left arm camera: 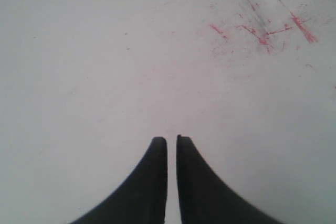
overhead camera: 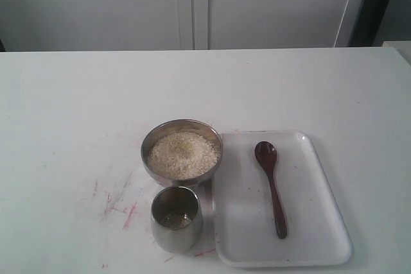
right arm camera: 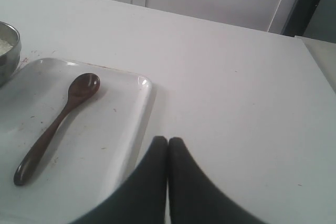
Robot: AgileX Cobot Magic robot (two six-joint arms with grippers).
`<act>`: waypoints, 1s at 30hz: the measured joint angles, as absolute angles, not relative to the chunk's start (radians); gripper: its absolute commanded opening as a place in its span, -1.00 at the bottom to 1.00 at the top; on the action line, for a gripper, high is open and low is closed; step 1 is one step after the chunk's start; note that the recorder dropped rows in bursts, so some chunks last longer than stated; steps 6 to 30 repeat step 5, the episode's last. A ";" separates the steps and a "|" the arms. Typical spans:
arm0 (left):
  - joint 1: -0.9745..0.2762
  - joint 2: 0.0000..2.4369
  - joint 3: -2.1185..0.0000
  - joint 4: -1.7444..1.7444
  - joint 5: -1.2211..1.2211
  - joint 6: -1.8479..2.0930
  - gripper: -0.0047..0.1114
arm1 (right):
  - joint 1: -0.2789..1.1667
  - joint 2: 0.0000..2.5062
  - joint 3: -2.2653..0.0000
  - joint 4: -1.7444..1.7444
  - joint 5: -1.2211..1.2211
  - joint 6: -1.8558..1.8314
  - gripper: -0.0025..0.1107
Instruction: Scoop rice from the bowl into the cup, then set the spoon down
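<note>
The steel bowl [overhead camera: 182, 134] holds a mound of off-white rice [overhead camera: 183, 155] at the table's middle. Just in front of it stands the steel cup [overhead camera: 176, 232], with only a thin layer showing at its bottom. The dark wooden spoon [overhead camera: 271, 187] lies on a white tray [overhead camera: 308, 222] to the bowl's right, its handle toward the front edge. Neither arm shows in the exterior view. My right gripper [right arm camera: 168, 140] is shut and empty beside the tray [right arm camera: 105, 129], short of the spoon [right arm camera: 55, 127]. My left gripper [left arm camera: 171, 140] is shut over bare table, holding nothing.
Red scribble marks [overhead camera: 119, 203] stain the white table left of the cup and show in the left wrist view as red marks [left arm camera: 262, 30]. The bowl's rim [right arm camera: 11, 51] touches the tray's far corner. White cabinet doors [overhead camera: 192, 4] stand behind the table.
</note>
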State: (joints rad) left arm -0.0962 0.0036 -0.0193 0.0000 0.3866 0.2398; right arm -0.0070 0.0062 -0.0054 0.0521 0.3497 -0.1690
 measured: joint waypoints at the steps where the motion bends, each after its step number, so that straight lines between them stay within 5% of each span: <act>1: -0.096 0.004 -0.019 0.000 0.387 0.240 -0.67 | -0.007 0.006 -0.005 0.052 0.350 -0.169 -0.96; 30: -0.096 0.004 -0.019 0.000 0.387 0.240 -0.67 | -0.007 0.006 -0.005 0.052 0.350 -0.169 -0.96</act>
